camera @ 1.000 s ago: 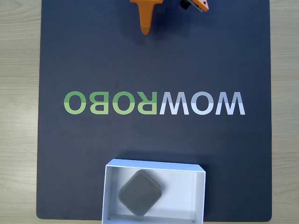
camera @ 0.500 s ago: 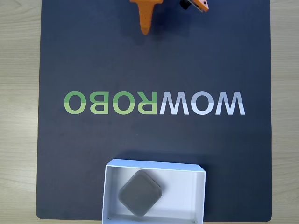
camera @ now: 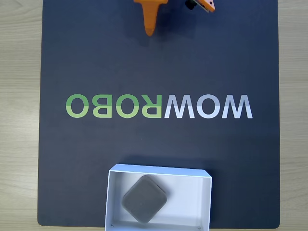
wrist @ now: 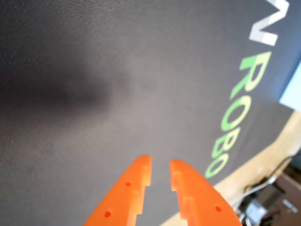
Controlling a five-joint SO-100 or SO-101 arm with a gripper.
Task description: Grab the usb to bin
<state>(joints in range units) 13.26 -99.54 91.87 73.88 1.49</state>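
Now, in the fixed view you see the usb (camera: 145, 199) lying flat inside the bin (camera: 207, 202), toward its left half, turned like a diamond. The gripper (camera: 150, 32) is far from the bin, at the opposite edge of the dark mat (camera: 96, 57). In the wrist view its orange fingers (wrist: 136, 183) are slightly apart, holding nothing above the mat (wrist: 94, 94).

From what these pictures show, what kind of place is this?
Probably a robot practice bench: a dark mat printed with a WOWROBO logo lies on a pale wood tabletop, with an orange gripper above it and cables past the edge.
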